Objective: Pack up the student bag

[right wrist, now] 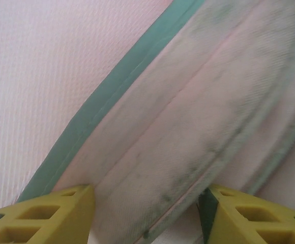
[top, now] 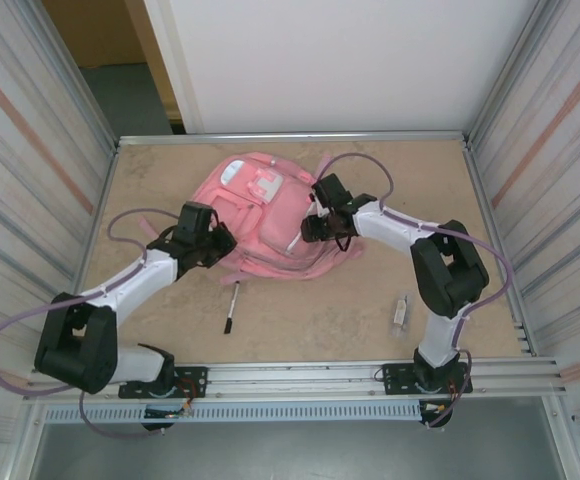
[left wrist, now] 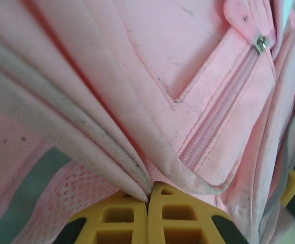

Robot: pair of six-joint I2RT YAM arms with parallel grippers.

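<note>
Far-centre on the tan table (top: 350,300), large pink fabric student bag (top: 260,215) lying flat, my left end effector (left wrist: 148,195) pressed together pinching its fold, my right end effector (right wrist: 150,203) half-spread over its thick padded edge.

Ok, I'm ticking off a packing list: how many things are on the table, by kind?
backpack: 1
pen: 1
small pale item, kind unclear: 1
Total: 3
</note>
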